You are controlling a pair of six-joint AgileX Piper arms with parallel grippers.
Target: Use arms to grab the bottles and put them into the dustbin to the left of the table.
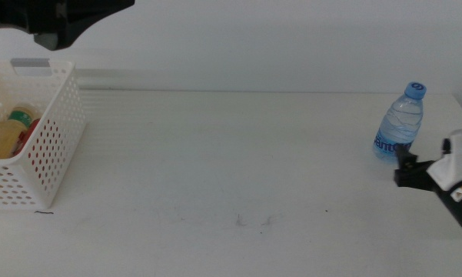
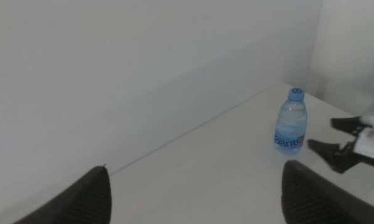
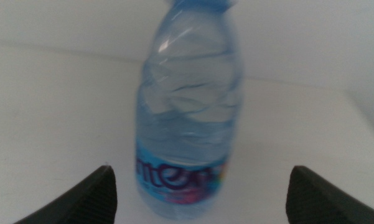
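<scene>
A small clear water bottle [image 1: 400, 123] with a blue cap and label stands upright at the far right of the white table [image 1: 231, 177]. My right gripper [image 1: 404, 163] is open just in front of its base. In the right wrist view the bottle [image 3: 190, 112] fills the middle, a little ahead of the spread jaws of the gripper [image 3: 200, 169]. The white perforated dustbin [image 1: 58, 131] stands at the left edge and holds a yellow-liquid bottle [image 1: 4, 137], with something red [image 1: 33, 132] beside it. My left gripper [image 1: 61, 27] hangs open above the dustbin.
The left wrist view looks across the table at the water bottle [image 2: 291, 121] and at the right gripper [image 2: 323, 135] beside it. Faint scuff marks [image 1: 254, 221] lie near the table's front. A white wall runs along the table's back edge.
</scene>
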